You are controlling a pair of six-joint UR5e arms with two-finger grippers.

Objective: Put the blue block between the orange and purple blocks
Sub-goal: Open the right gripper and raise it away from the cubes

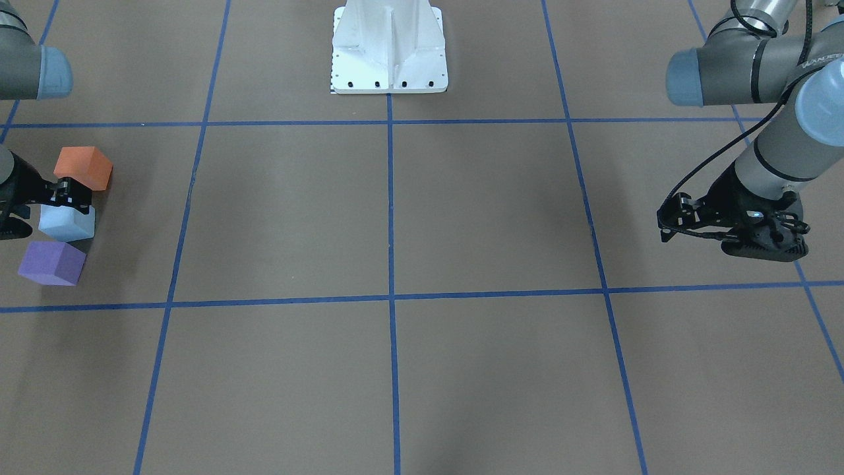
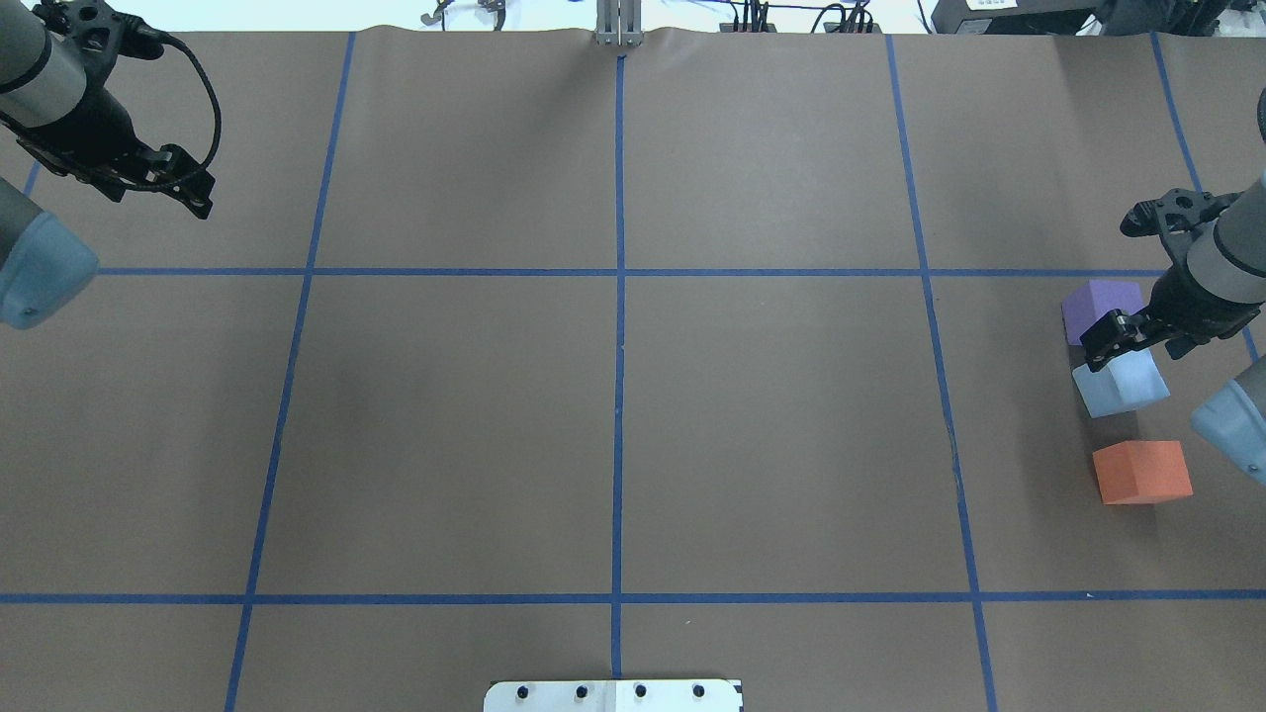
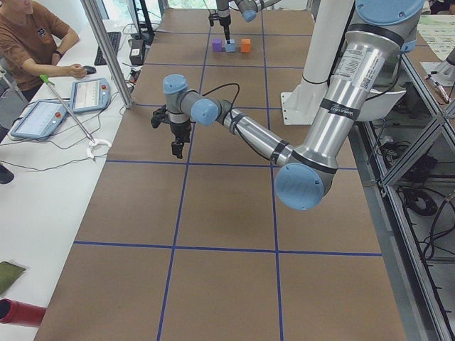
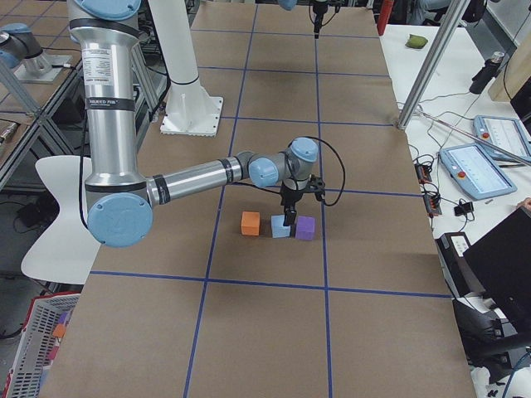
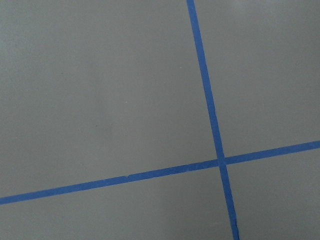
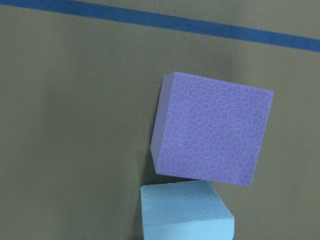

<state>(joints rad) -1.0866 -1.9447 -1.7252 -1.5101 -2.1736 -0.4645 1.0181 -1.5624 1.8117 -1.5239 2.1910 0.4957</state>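
Observation:
The light blue block [image 1: 66, 224] sits on the brown table between the orange block [image 1: 84, 167] and the purple block [image 1: 51, 262], all three in a row near the table's edge on my right. They also show in the overhead view: blue block [image 2: 1123, 384], orange block [image 2: 1142, 472], purple block [image 2: 1100, 302]. My right gripper [image 1: 68, 198] stands straight over the blue block, its fingers open above it. The right wrist view shows the purple block [image 6: 212, 135] and the blue block [image 6: 182, 215] almost touching. My left gripper [image 2: 198, 198] hangs open and empty, far away.
The white robot base [image 1: 389, 53] stands at the table's middle on my side. Blue tape lines [image 2: 618, 297] divide the table into squares. In the left side view an operator [image 3: 32, 42] sits beside tablets [image 3: 89, 94] on a side table.

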